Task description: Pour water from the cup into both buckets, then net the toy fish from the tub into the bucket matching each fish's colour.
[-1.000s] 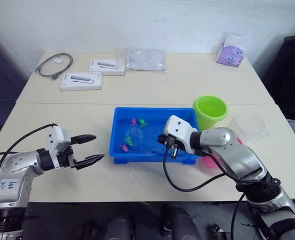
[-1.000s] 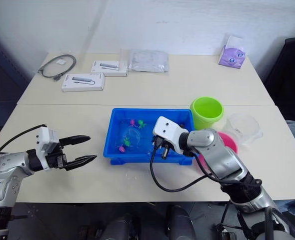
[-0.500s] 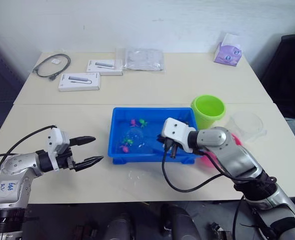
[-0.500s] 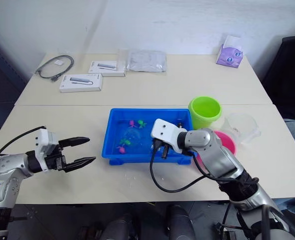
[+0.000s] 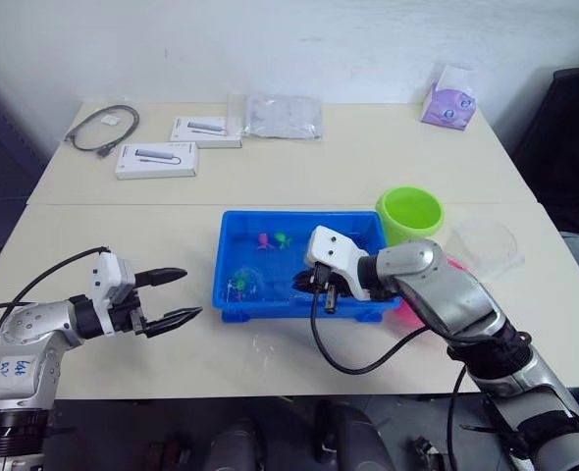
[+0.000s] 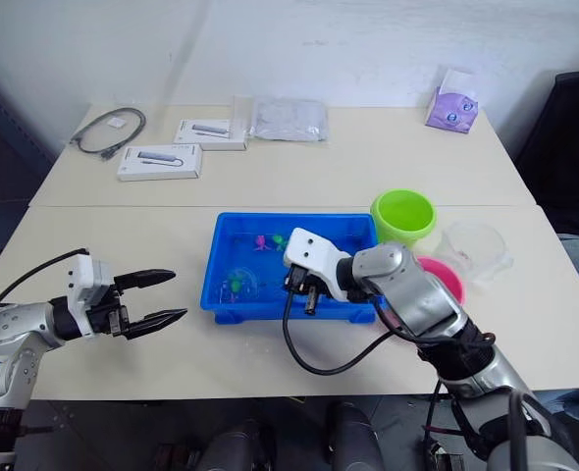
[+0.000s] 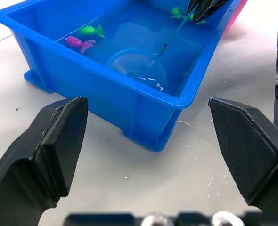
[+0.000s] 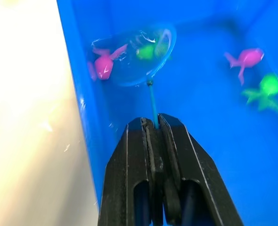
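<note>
Right now the right gripper (image 8: 154, 123) has its two black fingers pressed together on the thin stick of the net (image 8: 138, 55), whose hoop lies just ahead of the fingertips inside the blue tub (image 5: 236, 228), over a magenta-pink fish (image 8: 102, 66) and a green fish (image 8: 146, 51). Beyond them sit another pink fish (image 8: 245, 58) and green fish (image 8: 268, 85). The left gripper (image 5: 172, 293) hovers beside the tub, fingers (image 7: 44, 141) spread wide, touching nothing.
</note>
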